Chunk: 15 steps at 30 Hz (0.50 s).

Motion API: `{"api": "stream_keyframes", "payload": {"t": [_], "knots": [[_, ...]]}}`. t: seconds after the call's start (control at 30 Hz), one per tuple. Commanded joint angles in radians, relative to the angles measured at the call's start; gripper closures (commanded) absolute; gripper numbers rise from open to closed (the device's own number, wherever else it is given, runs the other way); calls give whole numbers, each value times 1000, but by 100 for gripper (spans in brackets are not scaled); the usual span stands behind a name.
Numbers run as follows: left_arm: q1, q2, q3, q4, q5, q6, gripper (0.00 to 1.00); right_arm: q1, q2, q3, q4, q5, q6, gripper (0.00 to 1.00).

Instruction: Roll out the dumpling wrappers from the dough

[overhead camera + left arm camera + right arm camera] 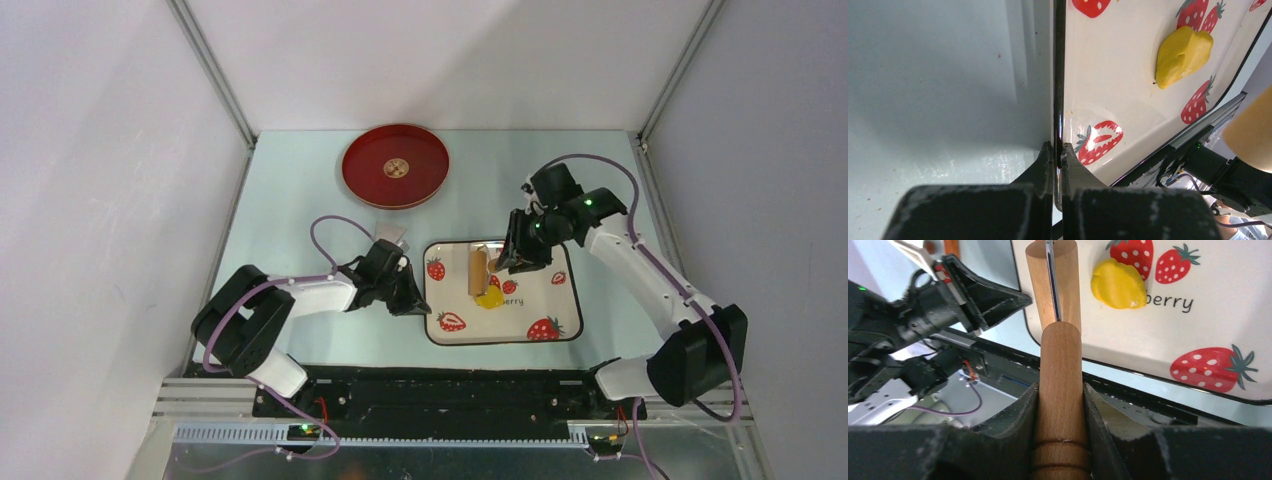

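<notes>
The left gripper (1058,156) is shut tight on the left rim of the tray (1118,80), with the rim between its fingers. The right gripper (1060,392) squeezes the handle of the roller (1060,355), one finger on each side. The roller points out over the tray. The dough (1118,284) is a small yellow lump. It lies on the tray just beside the roller, near a strawberry picture. A red plate (365,172) sits far back on the table (300,200)
</notes>
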Motion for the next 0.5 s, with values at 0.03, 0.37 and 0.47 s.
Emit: {"api": "stream_keyframes", "payload": {"t": [0.03, 0.37, 0.47], "knots": [[-11, 41, -20, -78, -55, 13, 100, 84, 59, 79, -68, 140, -25, 100], [-11, 42, -20, -78, -56, 13, 100, 146, 149, 88, -61, 216, -18, 100], [-12, 41, -22, -78, -56, 13, 100, 159, 169, 88, -57, 232, -20, 100]]}}
